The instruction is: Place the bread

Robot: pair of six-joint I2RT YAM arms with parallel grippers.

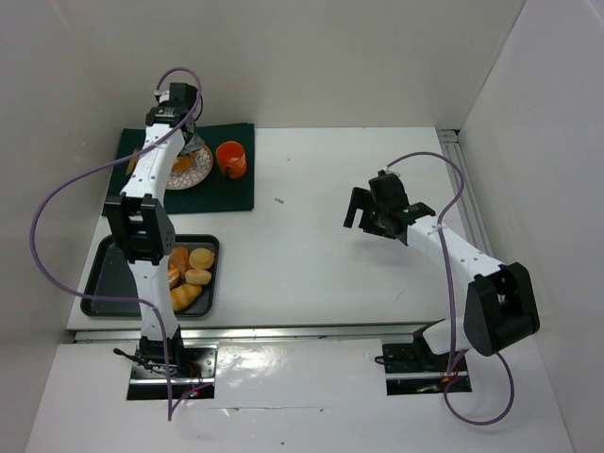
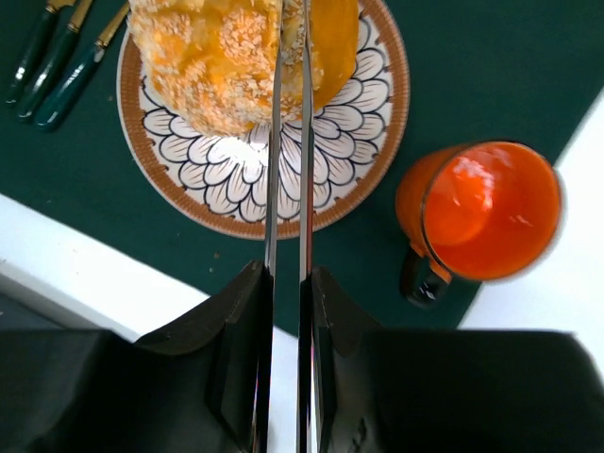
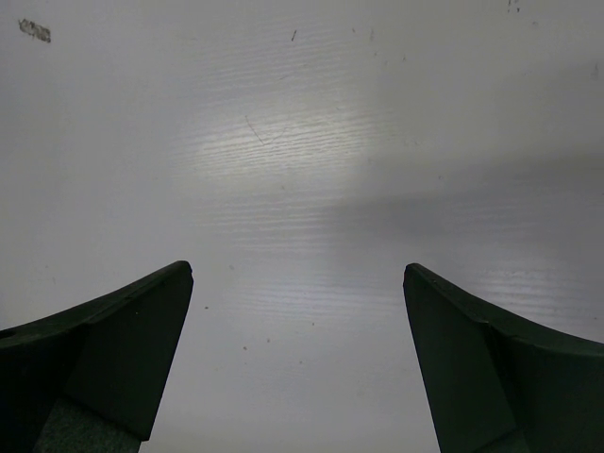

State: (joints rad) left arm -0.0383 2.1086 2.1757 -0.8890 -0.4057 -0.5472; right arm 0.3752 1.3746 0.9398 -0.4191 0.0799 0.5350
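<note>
1. Starting nearest, a black tray [image 1: 99, 283] of small buns [image 1: 193, 269] is seen by the left arm's base.
2. The right gripper [image 3: 297, 311] is held over the white table [image 3: 302, 142], fingers wide apart.
3. Farthest, the bread [image 2: 217, 57] is seated on the patterned plate [image 2: 363, 132] on the green mat [image 2: 491, 66]. The left gripper [image 1: 189, 142] is held above it, fingers together on a metal utensil. An orange cup [image 2: 481, 212] is set just right and cutlery [image 2: 57, 66] left.

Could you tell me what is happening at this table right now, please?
The left gripper, fingers together, hangs over the bread, which sits on the patterned plate on the green mat beside the orange cup. The right gripper is open above bare table, holding nothing. More buns lie in the black tray.
</note>
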